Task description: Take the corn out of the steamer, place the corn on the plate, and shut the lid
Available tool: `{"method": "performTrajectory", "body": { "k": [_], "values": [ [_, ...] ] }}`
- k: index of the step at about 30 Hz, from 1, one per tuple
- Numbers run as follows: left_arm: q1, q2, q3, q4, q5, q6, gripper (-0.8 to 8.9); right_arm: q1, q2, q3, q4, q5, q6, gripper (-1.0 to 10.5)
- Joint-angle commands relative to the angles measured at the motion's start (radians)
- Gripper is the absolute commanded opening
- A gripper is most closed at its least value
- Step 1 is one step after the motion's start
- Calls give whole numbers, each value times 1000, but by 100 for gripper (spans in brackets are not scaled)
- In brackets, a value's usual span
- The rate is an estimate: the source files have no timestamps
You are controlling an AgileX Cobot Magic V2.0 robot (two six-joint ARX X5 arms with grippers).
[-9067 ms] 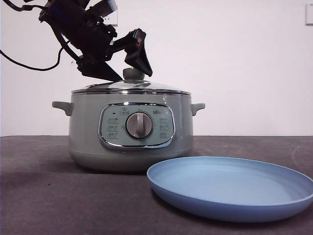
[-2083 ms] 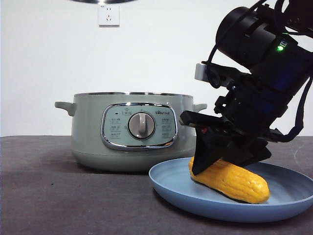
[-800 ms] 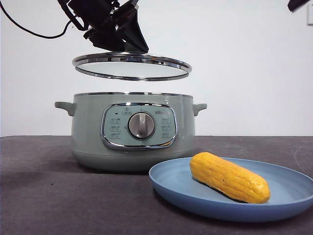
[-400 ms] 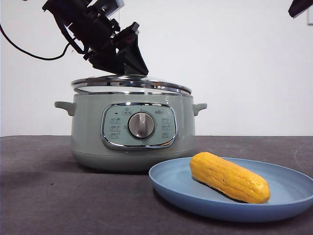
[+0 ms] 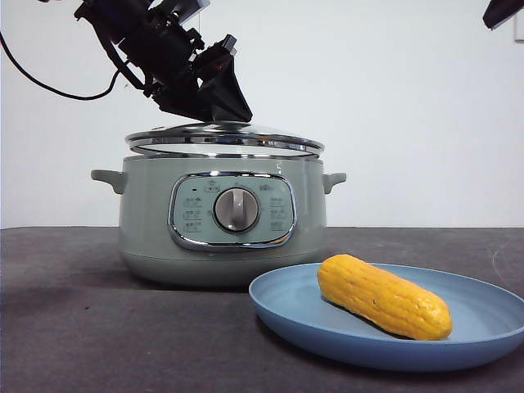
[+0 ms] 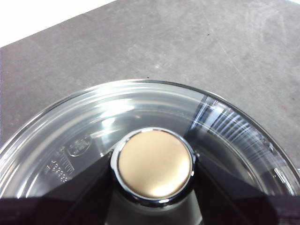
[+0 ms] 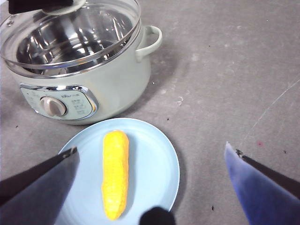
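The corn (image 5: 383,296) lies on the light-blue plate (image 5: 286,318) in front of the steamer (image 5: 147,221). My left gripper (image 5: 227,110) is shut on the knob (image 6: 153,163) of the glass lid (image 5: 221,140). It holds the lid at the steamer's rim, slightly off-centre; I cannot tell if it rests fully. My right gripper (image 7: 151,150) is open and empty, high above the plate (image 7: 157,161) and the corn (image 7: 116,173). It shows only as a black tip (image 5: 501,11) in the front view. The right wrist view also shows the lid (image 7: 70,44) over the steamer (image 7: 126,82).
The steamer's side handle (image 7: 152,37) sticks out toward bare grey table (image 7: 225,70). A cable (image 5: 49,86) hangs from the left arm at the far left.
My left gripper has brought the lid down from well above the steamer to its rim, then shifted it slightly right. The corn and plate have not moved.
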Motion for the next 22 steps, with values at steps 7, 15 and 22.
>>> {"method": "performTrajectory", "body": {
  "k": [7,15,22],
  "values": [
    [-3,9,2,37,11,-14,-7,1,-2,-8,5,2,3,566],
    [-6,10,-19,20,8,-13,-7,1,-2,-8,5,2,3,566],
    [-6,10,-101,62,-19,-13,-7,1,-2,-8,5,2,3,566]
  ]
}}
